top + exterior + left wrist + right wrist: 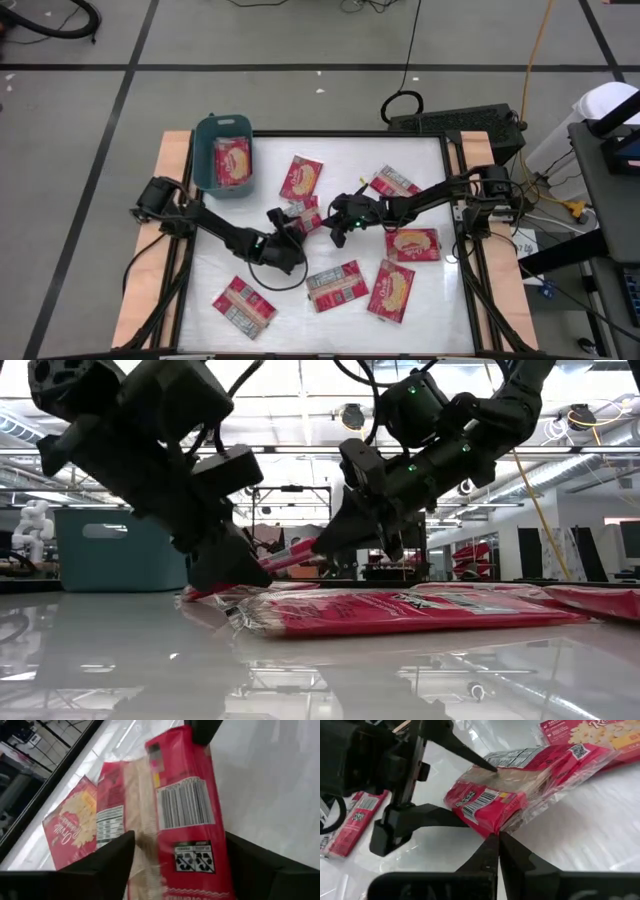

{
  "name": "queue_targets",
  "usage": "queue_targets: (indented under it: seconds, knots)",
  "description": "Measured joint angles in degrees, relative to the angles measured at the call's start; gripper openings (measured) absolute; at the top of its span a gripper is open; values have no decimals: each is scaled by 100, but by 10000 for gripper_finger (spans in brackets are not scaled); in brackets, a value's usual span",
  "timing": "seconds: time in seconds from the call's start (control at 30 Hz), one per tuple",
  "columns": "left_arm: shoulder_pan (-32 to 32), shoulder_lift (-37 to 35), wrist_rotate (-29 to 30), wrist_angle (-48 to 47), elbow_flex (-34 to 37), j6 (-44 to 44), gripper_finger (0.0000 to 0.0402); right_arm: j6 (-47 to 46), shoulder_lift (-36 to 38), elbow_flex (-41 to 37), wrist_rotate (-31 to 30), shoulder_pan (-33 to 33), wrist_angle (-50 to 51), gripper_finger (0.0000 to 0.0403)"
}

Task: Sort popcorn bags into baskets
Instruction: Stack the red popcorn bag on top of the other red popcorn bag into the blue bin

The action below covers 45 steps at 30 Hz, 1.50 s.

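Two grippers meet mid-table over one crinkly red popcorn bag (520, 785), back side up. Right gripper (497, 847) fingers pressed together, pinching bag's clear plastic edge. Left gripper (470, 790) spread wide, fingers either side of same bag; contact unclear. Rounded teal plastic basket (205, 150) at far left corner, one flat packet (233, 162) inside. Other packets (390, 290) scattered on glossy white table (200, 290). Held bag partly hidden under arms in high view.
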<state>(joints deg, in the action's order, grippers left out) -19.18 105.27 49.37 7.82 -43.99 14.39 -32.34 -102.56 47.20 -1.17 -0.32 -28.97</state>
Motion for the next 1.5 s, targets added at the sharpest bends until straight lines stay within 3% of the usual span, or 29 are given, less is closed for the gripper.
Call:
queue_targets:
  seconds: [0.17, 0.47, 0.7, 0.87, 1.03, 1.2, 1.5]
  knots:
    - [70, 52, 22, -92, -2, -82, 203, -27, 0, 0, 216, -5, -40, 0]
    - [44, -562, -150, -399, 5, -53, 19, 246, 47, 0, 306, -31, -269, 10]
    - [150, -1474, -690, -911, 1, 346, 40, 775, 685, 2, -48, -33, -141, 67]
    - [295, -2094, -1181, -1108, 1, 683, 16, 1237, 1289, -28, -140, 39, 72, 115]
    - [344, -2626, -1196, -1032, -4, 813, 23, 1669, 1735, -378, -527, 321, 67, 148]
    - [420, -3036, -1301, -1031, -2, 1218, 34, 1562, 1982, -808, -925, 649, 19, 157]
    - [404, -3027, -1935, 789, -2, 337, 21, 1690, 1629, -1041, -958, 1006, -1131, 165]
